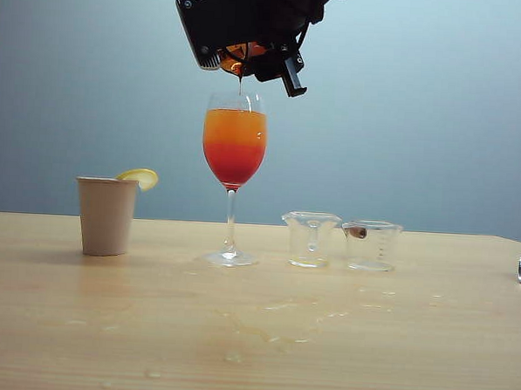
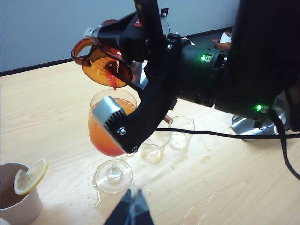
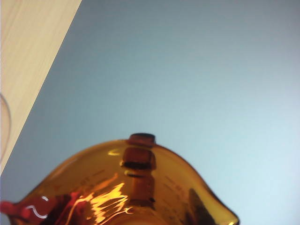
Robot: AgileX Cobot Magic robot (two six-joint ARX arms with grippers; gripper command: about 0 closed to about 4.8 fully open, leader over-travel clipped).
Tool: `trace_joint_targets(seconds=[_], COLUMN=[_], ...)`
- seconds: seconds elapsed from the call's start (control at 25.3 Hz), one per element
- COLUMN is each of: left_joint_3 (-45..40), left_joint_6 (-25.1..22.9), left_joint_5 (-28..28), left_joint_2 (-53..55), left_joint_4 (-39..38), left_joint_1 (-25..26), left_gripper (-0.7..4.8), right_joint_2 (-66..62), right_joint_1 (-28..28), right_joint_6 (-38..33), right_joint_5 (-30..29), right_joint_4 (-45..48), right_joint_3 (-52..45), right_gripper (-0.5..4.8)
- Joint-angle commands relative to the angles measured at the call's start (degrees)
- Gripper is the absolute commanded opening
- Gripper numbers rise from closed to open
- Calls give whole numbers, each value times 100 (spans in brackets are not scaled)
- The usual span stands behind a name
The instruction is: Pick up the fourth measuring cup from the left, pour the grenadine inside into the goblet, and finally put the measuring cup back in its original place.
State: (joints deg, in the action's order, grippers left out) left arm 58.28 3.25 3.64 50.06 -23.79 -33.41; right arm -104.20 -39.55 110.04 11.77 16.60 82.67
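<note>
we see the right gripper [image 1: 250, 59] clamped on the fourth measuring cup [image 2: 101, 63], tipped above the goblet [image 1: 234, 150], grenadine [image 2: 114, 83] dripping in. the left gripper [image 2: 131, 211] hangs near, its fingers together.

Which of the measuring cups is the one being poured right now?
The amber measuring cup, tipped in the right gripper above the goblet, dripping red. The two clear cups stand upright on the table.

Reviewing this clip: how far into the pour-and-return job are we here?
Done: cup picked up. In hand: the right gripper holds the measuring cup tipped over the goblet, grenadine dripping in. Left: returning the cup to the table. The left gripper waits high.
</note>
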Motion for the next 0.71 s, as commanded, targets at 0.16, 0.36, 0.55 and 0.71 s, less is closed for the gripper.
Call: trace_joint_targets(seconds=[0.16, 0.36, 0.55, 0.71], left_joint_3=[20, 20, 20, 20], left_joint_6=[-28, -28, -28, -28], left_joint_5=[26, 26, 26, 26], left_joint_2=[-15, -15, -15, -15], left_joint_4=[77, 77, 77, 77], left_joint_1=[4, 4, 4, 4], left_gripper=[-6, -6, -6, -6], right_joint_2=[24, 26, 26, 26], right_joint_1=[-9, -9, -11, -13], right_joint_6=[13, 11, 13, 4], right_joint_5=[-31, -33, -39, -157], right_joint_4=[173, 173, 173, 168], right_joint_3=[44, 44, 44, 44], right_gripper=[147, 147, 147, 147])
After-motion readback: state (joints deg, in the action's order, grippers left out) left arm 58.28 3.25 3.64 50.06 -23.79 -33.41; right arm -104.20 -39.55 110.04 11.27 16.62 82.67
